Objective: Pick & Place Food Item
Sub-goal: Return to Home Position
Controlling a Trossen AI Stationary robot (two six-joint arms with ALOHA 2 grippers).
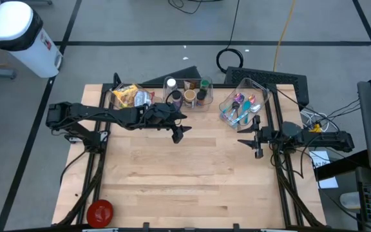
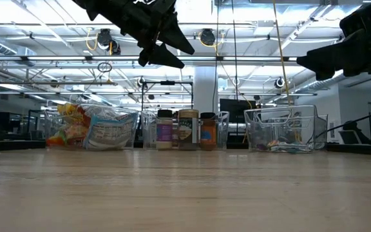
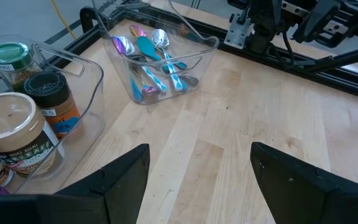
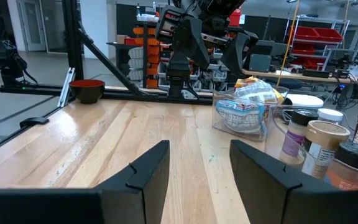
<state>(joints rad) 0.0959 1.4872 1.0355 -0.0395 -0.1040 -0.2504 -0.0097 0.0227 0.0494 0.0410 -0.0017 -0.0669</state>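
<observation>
Fingers (image 3: 122, 182) of the left gripper (image 1: 179, 132): spread wide apart, with bare tabletop showing in the gap between them; they hold nothing and touch nothing.
Fingers (image 4: 143, 177) of the right gripper (image 1: 255, 147): parted too, by a somewhat narrower gap, with only the wooden table (image 1: 192, 187) showing between them; nothing is gripped and nothing touched.
Left gripper position: over the far middle of the table, just in front of the middle bin (image 1: 189, 94). The low view shows it hanging well above the surface.
Right gripper position: near the table's right edge, in front of the right transparent bin (image 1: 229, 102) and apart from it. It is also raised clear of the wood.
Spoons (image 3: 149, 59): lying together inside the right transparent bin, heaped and crossing one another. A violet one, teal ones and a shiny metal one can be made out, bowls toward the bin's far wall.
Right transparent bin: at the far right corner of the table, turned at an angle to the table edge.
Middle bin: holds upright jars (image 3: 17, 134) and spice bottles, side by side.
Left bin (image 1: 111, 98): at the far left, filled with snack bags (image 1: 131, 96).
Red bowl (image 1: 100, 211): alone at the near left corner, well apart from both grippers.
</observation>
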